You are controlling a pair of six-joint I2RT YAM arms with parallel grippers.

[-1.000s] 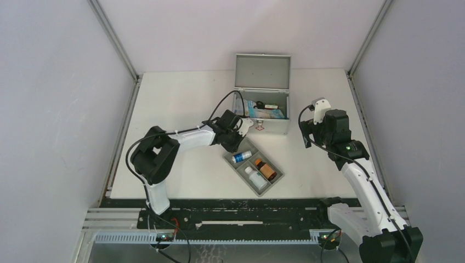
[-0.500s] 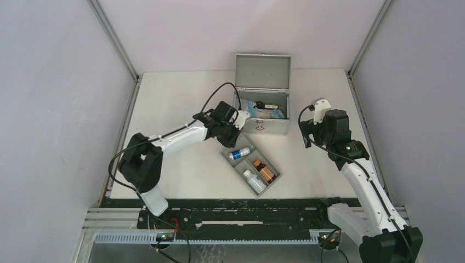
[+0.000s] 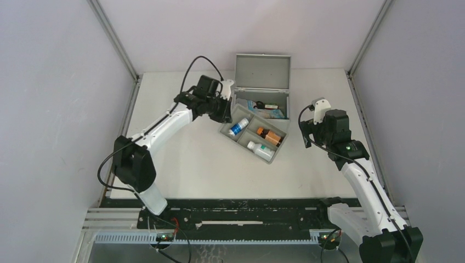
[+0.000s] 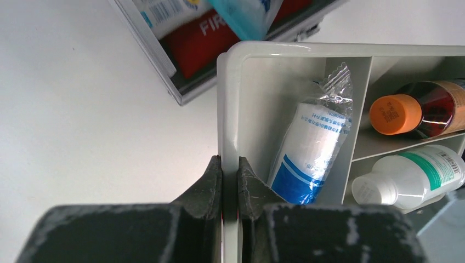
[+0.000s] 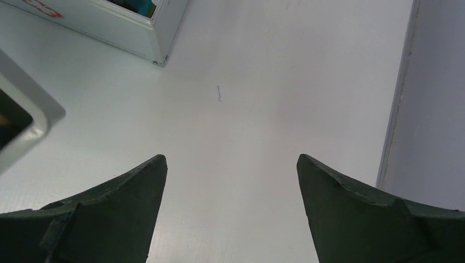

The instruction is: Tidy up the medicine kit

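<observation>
My left wrist camera shows the left gripper (image 4: pixel 229 164) clamped on the tray (image 4: pixel 285 49) wall, while overhead I see that tray over the front of the open medicine kit (image 3: pixel 262 71), my right gripper (image 5: pixel 230 159) beside the kit spread wide, empty.

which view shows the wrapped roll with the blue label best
The left wrist view: the roll lies close up in the tray's long compartment, clear wrapper and blue label plain. The top external view shows the roll only as a small white-and-blue shape. The right wrist view misses it.
</observation>
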